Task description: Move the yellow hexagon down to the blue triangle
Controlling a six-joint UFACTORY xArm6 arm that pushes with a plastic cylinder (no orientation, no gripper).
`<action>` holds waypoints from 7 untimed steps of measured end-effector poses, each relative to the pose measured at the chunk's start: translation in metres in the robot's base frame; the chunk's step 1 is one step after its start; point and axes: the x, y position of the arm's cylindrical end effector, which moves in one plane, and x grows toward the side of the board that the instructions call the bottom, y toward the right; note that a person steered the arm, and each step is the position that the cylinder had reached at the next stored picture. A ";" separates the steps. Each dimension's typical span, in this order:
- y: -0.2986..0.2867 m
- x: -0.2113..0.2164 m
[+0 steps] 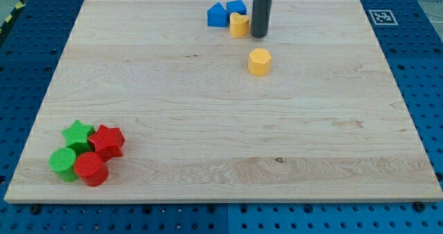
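Observation:
The yellow hexagon [259,61] stands alone on the wooden board, a little right of centre in the upper part of the view. My tip [259,36] is low over the board behind it with a small gap between them. A blue triangle-like block [217,15] sits near the board's top edge, to the upper left of the hexagon. Next to it are a blue cube [236,7] and a second yellow block [239,25] whose shape I cannot make out. The tip is right beside that second yellow block, on its right.
A cluster sits at the board's lower left corner: a green star [78,132], a red star [107,140], a green cylinder [64,163] and a red cylinder [91,169]. The board's edge [221,203] borders a blue perforated table.

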 end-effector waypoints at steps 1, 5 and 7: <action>-0.001 0.042; 0.041 0.084; -0.009 0.103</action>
